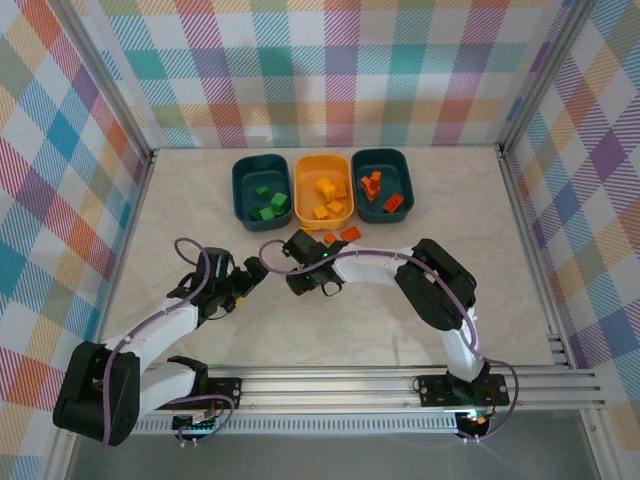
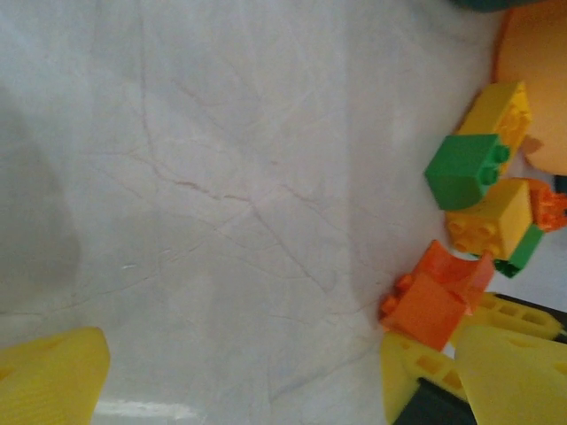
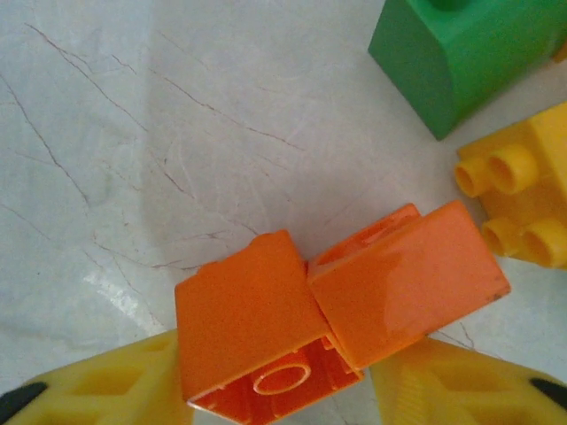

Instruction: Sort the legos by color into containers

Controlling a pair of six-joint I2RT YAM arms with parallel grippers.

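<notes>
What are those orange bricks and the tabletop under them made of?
Orange bricks: probably moulded plastic, glossy; they show soft highlights and a hollow underside. Tabletop: smooth, pale, thinly veined, so marble-look laminate or stone; I cannot tell which.

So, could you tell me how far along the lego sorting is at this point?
Done: green bricks lie in the left teal tub, yellow ones in the yellow-orange tub, orange-red ones in the right teal tub. In hand: the right gripper has its jaws on an orange-red brick on the table. Remaining: a loose green brick, yellow bricks and another orange-red one beside it.
</notes>
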